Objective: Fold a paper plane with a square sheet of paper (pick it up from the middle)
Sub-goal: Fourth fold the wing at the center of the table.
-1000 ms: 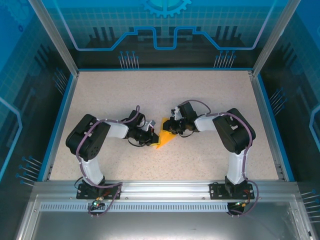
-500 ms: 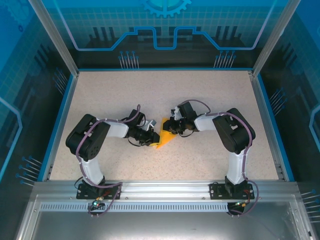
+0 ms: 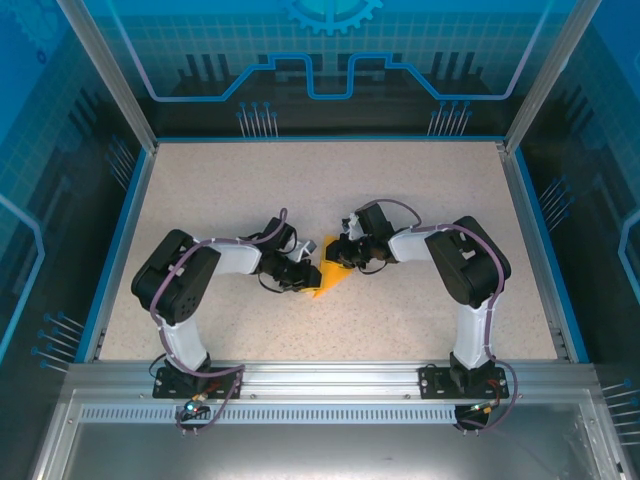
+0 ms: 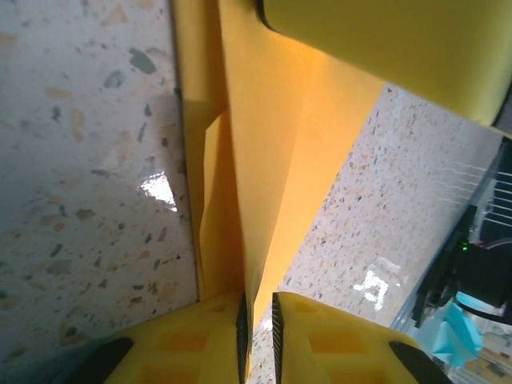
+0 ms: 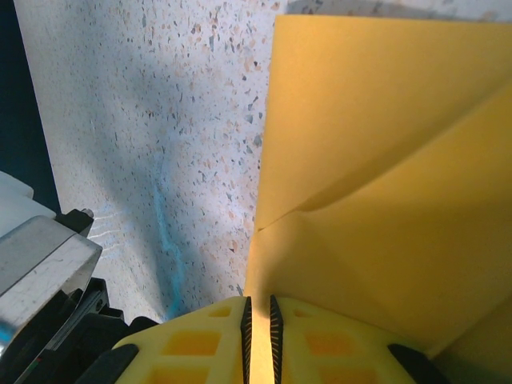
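On the table (image 3: 400,190) the paper plane (image 3: 323,282) lies between the left hand (image 3: 306,277) and the right hand (image 3: 339,262); both touch it.

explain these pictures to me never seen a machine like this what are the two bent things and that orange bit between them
These are two robot arms bolted at the near edge of a speckled table. The wide picture comes from a fixed camera above and behind them: left arm on the left, right arm on the right. The two close-ups come from a small camera on each wrist, looking along that arm's yellow fingers. The orange bit is a partly folded sheet of paper at mid-table. The left hand and the right hand each touch an edge of it with nearly closed fingers.
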Action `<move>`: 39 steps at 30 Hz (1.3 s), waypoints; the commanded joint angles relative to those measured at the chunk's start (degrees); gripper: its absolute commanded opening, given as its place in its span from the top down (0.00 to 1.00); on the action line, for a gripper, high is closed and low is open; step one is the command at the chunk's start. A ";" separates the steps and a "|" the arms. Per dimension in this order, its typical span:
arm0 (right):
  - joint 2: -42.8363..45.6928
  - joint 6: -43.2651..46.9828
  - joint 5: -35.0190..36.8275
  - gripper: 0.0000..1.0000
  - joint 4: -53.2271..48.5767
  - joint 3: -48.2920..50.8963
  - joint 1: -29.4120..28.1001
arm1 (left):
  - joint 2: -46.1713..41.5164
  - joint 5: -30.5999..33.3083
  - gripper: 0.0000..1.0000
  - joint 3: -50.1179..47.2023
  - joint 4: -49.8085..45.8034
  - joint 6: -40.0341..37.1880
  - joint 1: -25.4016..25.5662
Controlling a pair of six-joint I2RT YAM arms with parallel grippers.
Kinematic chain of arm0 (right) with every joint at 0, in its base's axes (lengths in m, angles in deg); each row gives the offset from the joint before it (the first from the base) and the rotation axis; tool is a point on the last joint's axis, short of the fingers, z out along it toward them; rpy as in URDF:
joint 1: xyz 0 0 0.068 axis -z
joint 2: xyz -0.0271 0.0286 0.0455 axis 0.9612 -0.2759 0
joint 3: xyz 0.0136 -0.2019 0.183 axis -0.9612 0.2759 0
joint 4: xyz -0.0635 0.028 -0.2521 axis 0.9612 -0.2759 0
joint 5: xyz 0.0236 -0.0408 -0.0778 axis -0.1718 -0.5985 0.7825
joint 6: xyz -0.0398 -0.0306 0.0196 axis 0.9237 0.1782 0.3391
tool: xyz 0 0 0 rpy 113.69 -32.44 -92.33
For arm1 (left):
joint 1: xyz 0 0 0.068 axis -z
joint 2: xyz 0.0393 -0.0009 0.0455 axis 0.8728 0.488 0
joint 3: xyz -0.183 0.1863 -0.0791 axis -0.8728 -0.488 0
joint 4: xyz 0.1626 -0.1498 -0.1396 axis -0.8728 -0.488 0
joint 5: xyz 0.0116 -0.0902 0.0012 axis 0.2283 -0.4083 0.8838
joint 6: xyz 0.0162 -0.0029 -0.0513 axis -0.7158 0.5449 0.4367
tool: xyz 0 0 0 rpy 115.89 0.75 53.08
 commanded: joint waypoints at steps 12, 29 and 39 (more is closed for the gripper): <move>-2.36 1.46 3.16 0.83 -4.51 0.39 0.45 | -1.77 6.80 0.85 -0.24 -10.81 -3.96 2.35; -2.68 1.71 3.17 0.83 -4.78 0.37 0.45 | -3.18 6.07 0.83 0.22 -13.06 -5.41 2.45; -2.78 1.64 3.08 0.83 -4.59 0.49 0.46 | -2.43 7.18 0.94 0.72 -14.13 -5.82 2.48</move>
